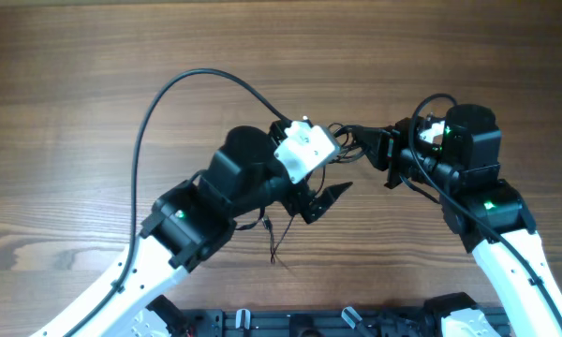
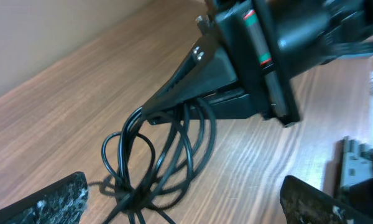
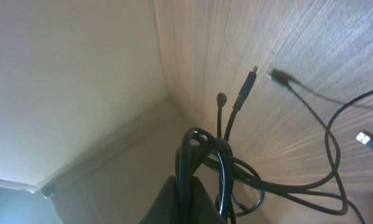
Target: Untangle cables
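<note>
The right gripper point(image 2: 152, 112) is pinched shut on the cables point(image 2: 129, 194), gathering a bunch of loops at the centre of the left wrist view. The loops hang down over the wooden table point(image 2: 62, 93) and cross in a knot near the bottom edge. Whether the lowest loops touch the wood I cannot tell.

The left gripper point(image 2: 183, 190) is spread wide and holds nothing. Its fingers point(image 2: 56, 202) show in the two lower corners, with the tangle between them. In the right wrist view several plug ends point(image 3: 247, 87) lie loose toward the upper right.

The step in hand looks like taking a second grip. It would go best if the left gripper closed on one strand just beside the knot, not the whole bunch. It could then draw that strand away slowly while the right holds firm, watching that no plug snags in a loop.
</note>
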`<state>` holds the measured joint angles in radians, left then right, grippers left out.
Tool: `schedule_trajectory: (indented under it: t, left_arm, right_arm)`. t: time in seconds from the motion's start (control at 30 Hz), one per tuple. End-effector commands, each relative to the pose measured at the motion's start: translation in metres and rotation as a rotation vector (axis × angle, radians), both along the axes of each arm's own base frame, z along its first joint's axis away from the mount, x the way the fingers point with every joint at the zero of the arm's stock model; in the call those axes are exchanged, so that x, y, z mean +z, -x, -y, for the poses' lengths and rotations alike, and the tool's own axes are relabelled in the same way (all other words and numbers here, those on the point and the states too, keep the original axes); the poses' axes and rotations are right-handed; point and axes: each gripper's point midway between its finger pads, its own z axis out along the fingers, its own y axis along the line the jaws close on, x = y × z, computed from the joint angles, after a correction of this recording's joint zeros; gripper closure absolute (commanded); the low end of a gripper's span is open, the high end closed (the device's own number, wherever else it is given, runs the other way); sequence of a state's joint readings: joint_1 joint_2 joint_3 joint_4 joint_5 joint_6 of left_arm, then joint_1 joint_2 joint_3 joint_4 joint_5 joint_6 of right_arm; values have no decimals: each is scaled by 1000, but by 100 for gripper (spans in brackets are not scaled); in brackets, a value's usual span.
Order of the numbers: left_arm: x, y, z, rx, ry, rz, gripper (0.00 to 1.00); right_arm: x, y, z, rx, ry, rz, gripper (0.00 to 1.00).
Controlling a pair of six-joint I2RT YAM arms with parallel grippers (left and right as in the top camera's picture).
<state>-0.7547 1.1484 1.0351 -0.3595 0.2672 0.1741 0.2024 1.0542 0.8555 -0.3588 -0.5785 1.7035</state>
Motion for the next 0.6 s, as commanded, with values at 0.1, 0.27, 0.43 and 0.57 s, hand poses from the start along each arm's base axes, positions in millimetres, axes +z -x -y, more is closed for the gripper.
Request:
schedule_trajectory:
  t: [0.1,0.27,0.43,0.57]
  left_arm:
    - [-20,-8,16,-4,-83,47,0]
    - [-12,-18,15,40,-71,87,30]
    - [-9,-34,4,142,-96,133,92]
    - [-3,-41,1,183,-88,157,96]
  right_arm:
    - [15,10,-10,49,-79,-15,96]
    - [17,16,-15,92,-100,-19,96]
    - [18,18,-17,116,-96,-3,96]
    - [18,18,-17,127,-79,18,96]
